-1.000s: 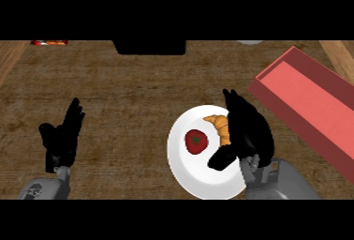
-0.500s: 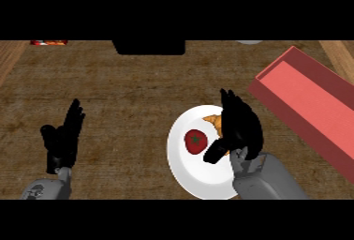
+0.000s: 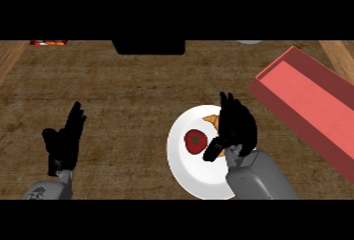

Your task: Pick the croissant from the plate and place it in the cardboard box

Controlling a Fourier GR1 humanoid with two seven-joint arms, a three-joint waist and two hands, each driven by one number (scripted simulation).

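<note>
The golden croissant (image 3: 210, 121) lies on the right side of a white plate (image 3: 185, 168), mostly hidden under my right hand (image 3: 236, 127). That hand lies over it with its fingers stretched towards the far side and the thumb (image 3: 212, 153) angled left across the plate; it looks open. A red tomato (image 3: 195, 141) sits on the plate just left of the thumb. The box (image 3: 313, 106), reddish inside, stands slanted to the right of the plate. My left hand (image 3: 63, 140) rests open at the lower left, fingers up.
The wooden counter spreads all around the plate. A dark object (image 3: 149, 47) sits at the far edge in the middle, a small red item (image 3: 48, 42) at the far left, and a pale round thing (image 3: 249, 41) at the far right.
My right hand has slid a little further left over the croissant, covering most of it. The left hand has stayed in place.
</note>
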